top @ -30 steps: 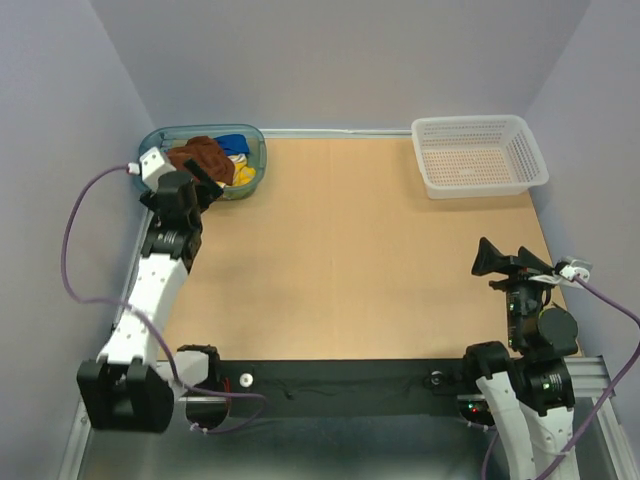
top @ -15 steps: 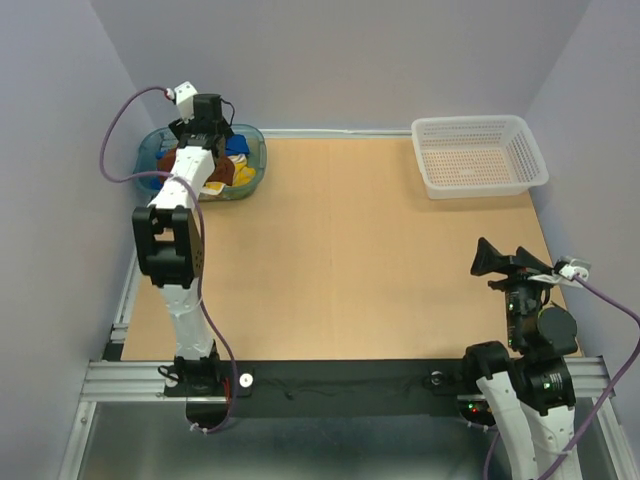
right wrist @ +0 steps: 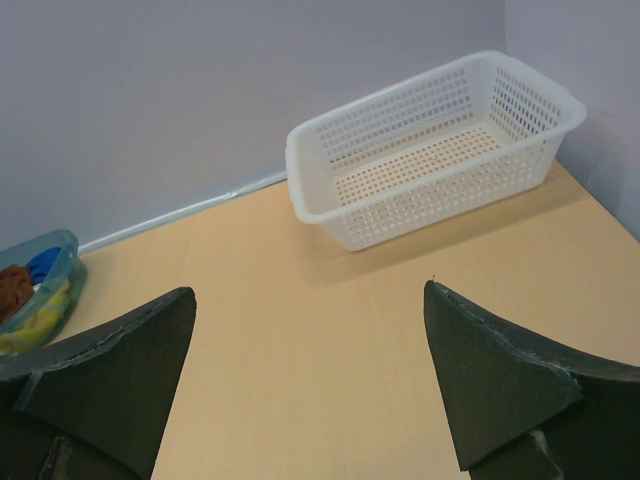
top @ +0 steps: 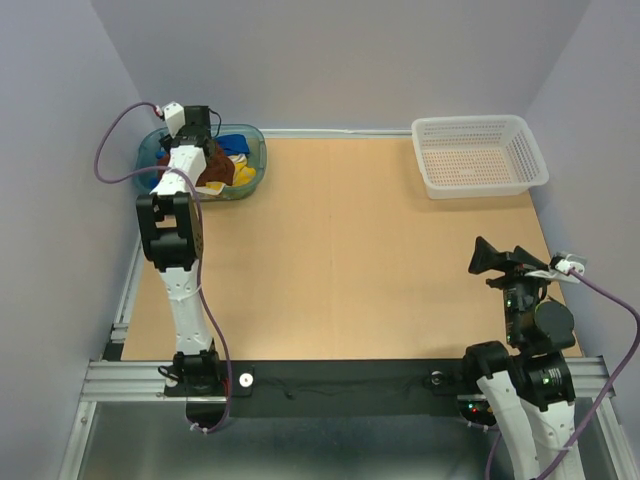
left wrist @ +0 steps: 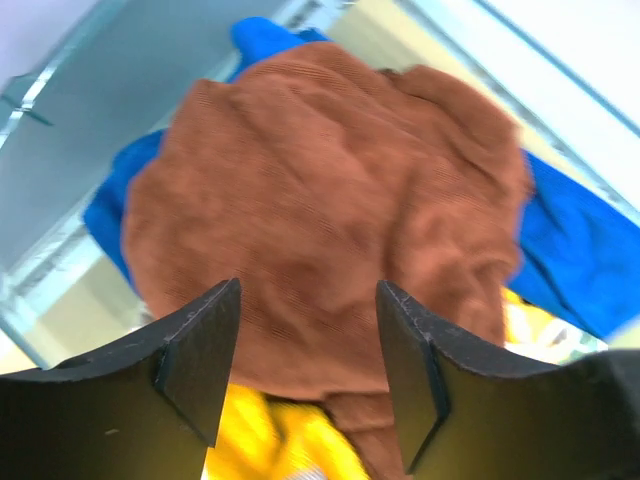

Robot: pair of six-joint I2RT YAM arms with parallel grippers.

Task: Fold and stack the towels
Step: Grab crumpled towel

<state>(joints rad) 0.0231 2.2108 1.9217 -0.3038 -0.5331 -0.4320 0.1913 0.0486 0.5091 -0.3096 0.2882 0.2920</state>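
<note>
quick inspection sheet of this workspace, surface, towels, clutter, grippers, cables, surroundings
surface: tan table, flat, no spills seen
job's things: rust-brown towel bunched on top of blue towel and yellow towel, all in teal tub; none folded
clutter: white basket at far right corner, nothing in it
grippers: left gripper jaws apart over rust-brown towel, no grip seen; right gripper wide open, holding nothing
cables: left purple cable loops beside tub; right purple cable hangs off table edge
surroundings: plain walls
</note>
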